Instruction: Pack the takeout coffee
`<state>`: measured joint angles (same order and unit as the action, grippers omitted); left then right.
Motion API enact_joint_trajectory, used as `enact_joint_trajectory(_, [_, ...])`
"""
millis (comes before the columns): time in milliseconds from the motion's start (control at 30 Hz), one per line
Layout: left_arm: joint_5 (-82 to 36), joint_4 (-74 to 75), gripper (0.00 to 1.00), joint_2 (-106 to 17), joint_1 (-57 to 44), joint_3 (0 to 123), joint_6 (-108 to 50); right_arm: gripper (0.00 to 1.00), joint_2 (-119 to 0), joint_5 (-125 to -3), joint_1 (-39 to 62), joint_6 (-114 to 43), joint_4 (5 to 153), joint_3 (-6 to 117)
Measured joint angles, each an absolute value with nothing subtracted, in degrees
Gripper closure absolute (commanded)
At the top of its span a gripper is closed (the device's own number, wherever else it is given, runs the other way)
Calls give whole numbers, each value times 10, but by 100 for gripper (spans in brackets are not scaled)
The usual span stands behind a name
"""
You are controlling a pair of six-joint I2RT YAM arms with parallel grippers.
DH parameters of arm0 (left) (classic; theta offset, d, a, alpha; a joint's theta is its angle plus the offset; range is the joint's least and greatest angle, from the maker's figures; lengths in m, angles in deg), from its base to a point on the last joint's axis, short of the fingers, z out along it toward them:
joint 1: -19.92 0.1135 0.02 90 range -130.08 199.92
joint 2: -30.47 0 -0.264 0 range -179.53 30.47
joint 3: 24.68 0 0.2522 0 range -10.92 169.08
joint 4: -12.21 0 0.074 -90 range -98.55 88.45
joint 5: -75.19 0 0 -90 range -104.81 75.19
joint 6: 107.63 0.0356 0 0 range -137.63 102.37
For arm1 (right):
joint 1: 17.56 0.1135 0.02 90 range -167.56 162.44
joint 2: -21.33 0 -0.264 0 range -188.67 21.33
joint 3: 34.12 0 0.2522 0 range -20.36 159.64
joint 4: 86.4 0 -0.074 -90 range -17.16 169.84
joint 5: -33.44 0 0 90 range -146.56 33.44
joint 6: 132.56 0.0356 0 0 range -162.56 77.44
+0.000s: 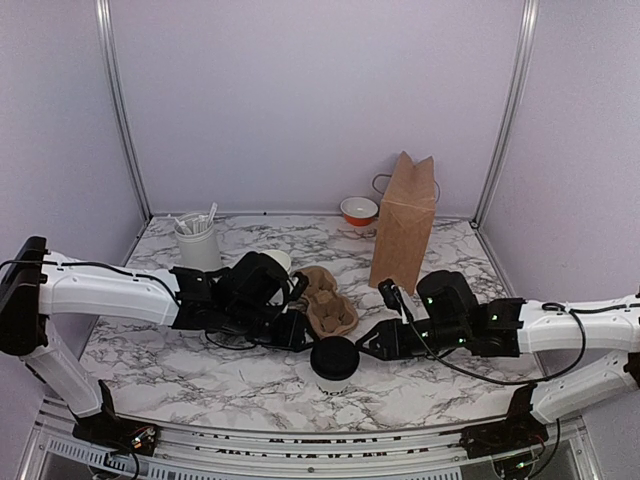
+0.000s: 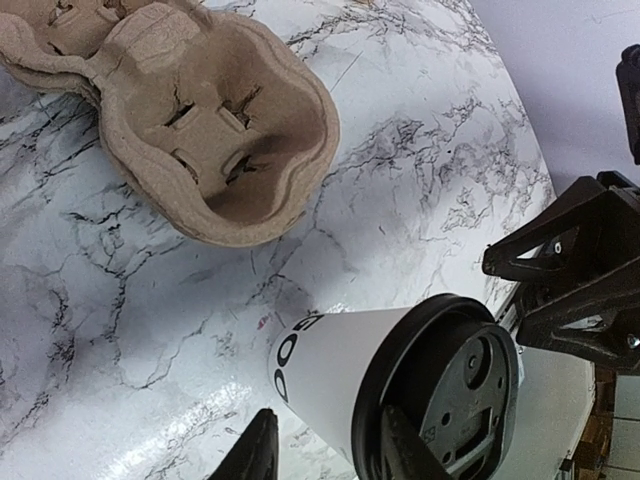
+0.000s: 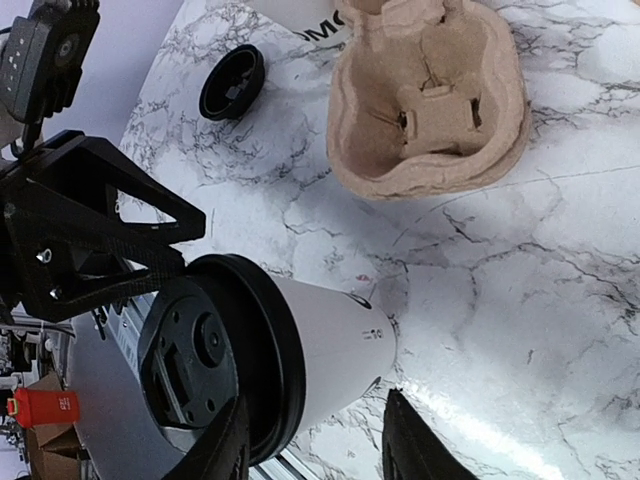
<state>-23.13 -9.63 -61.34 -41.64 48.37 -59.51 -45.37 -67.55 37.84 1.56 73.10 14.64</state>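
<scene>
The takeout coffee (image 1: 335,366), a white cup with dark lettering and a black lid, stands upright near the table's front edge. My left gripper (image 1: 305,328) is at its left and my right gripper (image 1: 372,345) at its right. In the left wrist view the cup (image 2: 335,370) reaches well past one of the parted fingers of the gripper (image 2: 325,418). One finger overlaps the lid rim, and the other stands apart from the cup wall. The right wrist view is alike: cup (image 3: 335,345), gripper (image 3: 315,398) open, one finger over the lid, the other apart from the cup.
A brown pulp cup carrier (image 1: 327,302) lies just behind the cup. A lidless white cup (image 1: 277,262) is half hidden behind my left arm. A loose black lid (image 3: 232,82) lies on the marble. Farther back are a utensil holder (image 1: 197,243), a paper bag (image 1: 403,222) and an orange bowl (image 1: 358,210).
</scene>
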Motion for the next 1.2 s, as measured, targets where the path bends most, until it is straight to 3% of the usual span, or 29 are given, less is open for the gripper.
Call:
enact_joint_trajectory(600, [-216,-131,59,-571,-420,493,-576,53,-464,-682,365,-46,709,196])
enact_joint_trajectory(767, [-212,-135,59,-540,-453,480,-574,48,-483,-706,355,-87,699,215])
enact_joint_trajectory(1200, [-207,-150,59,-587,-528,477,-575,47,-509,-715,355,-129,658,247])
